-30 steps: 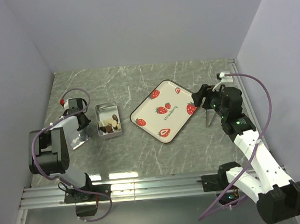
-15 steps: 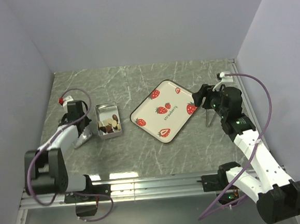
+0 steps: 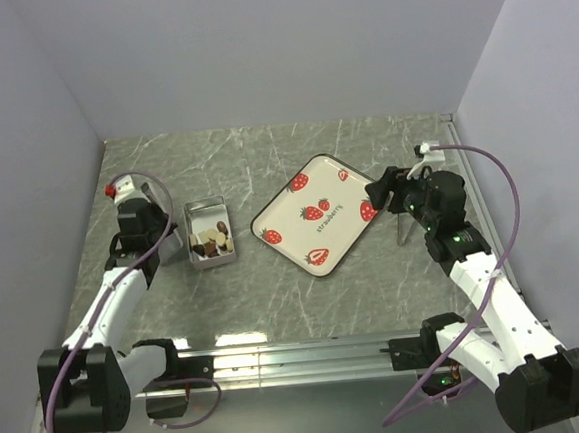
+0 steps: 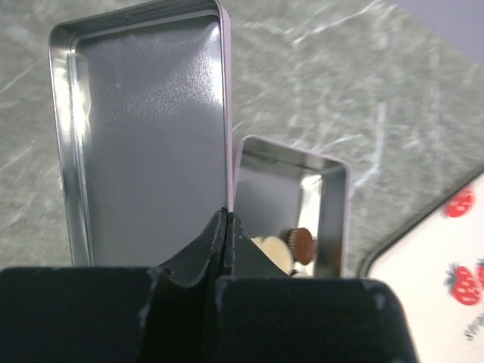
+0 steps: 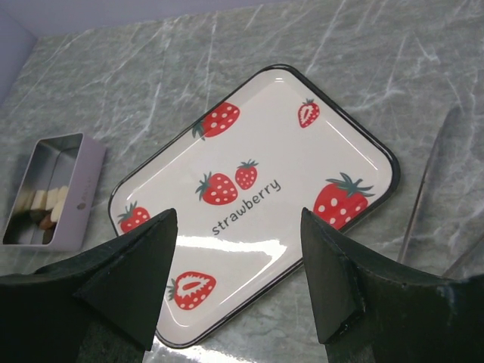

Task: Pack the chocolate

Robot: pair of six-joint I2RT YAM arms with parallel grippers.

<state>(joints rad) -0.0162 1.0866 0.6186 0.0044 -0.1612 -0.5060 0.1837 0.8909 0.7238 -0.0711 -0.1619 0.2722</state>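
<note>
- left gripper (image 4: 227,224) is holding the open lid (image 4: 144,136) by its rim;
- chocolate (image 4: 302,243) is sitting inside the small tin (image 4: 333,204), just right of the lid;
- strawberry tray (image 5: 287,151) is lying mid-table;
- right gripper (image 5: 238,227) is hovering wide open and empty by the tray's right corner.

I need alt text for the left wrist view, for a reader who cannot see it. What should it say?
The shut left hand holds an empty lid by its rim, its inside facing the camera. Right of it, an open tin holds chocolates; at the right edge shows the corner of a strawberry tray.
</note>
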